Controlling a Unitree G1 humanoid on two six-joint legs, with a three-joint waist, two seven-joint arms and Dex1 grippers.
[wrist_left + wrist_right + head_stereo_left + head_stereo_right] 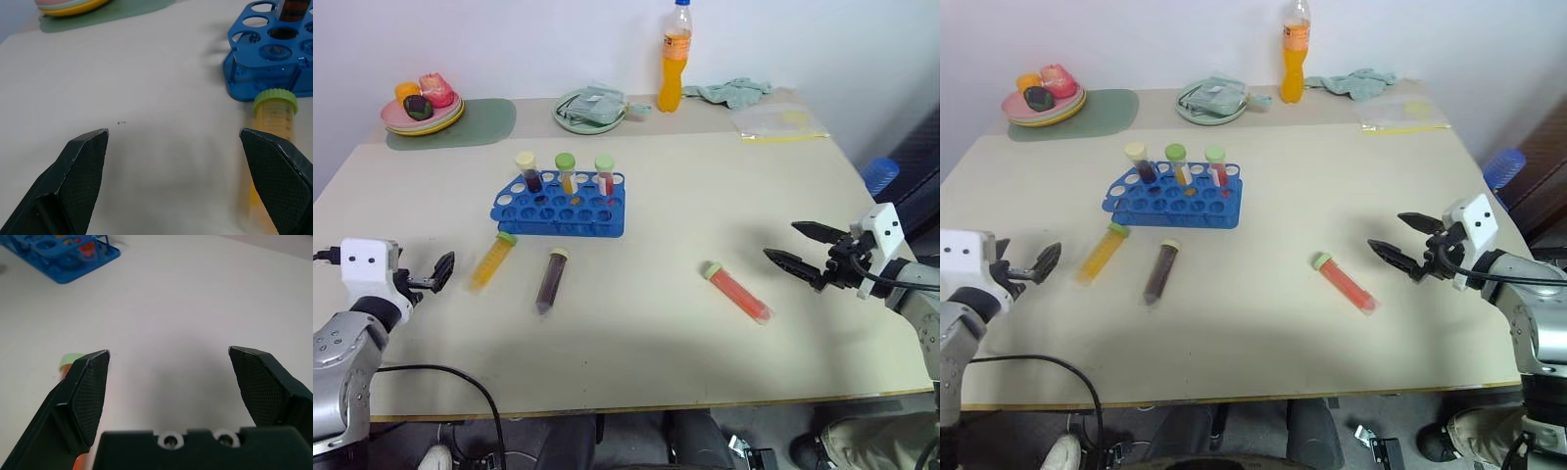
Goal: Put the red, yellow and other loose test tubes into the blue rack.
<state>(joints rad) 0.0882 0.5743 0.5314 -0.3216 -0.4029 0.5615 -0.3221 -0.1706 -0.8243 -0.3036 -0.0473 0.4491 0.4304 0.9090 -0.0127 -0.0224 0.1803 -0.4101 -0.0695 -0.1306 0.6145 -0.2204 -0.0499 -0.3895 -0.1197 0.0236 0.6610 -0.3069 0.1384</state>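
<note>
While both my arms hang low over the near part of the table (656, 323), neither holds anything. My left gripper (438, 272) sits at the near left edge, pointing forward and a touch downward, its two black fingers spread wide and empty. Just ahead of it and toward the middle lies the yellow tube (492, 260), green cap pointing at the blue rack (560, 207); from my left wrist that tube runs close beside one finger (279, 176), not touching as far as I can tell. My right gripper (799, 249) reaches in from the right edge, angled inward toward the table's middle and slightly down, fingers also wide apart with nothing between them. The red tube (737, 291) lies flat near it, cap toward the rack, well clear of the fingertips. A dark tube (551, 280) lies flat between the yellow and the red, nearer the yellow. The rack stands left of centre, farther back, with three capped tubes upright in its back row.
</note>
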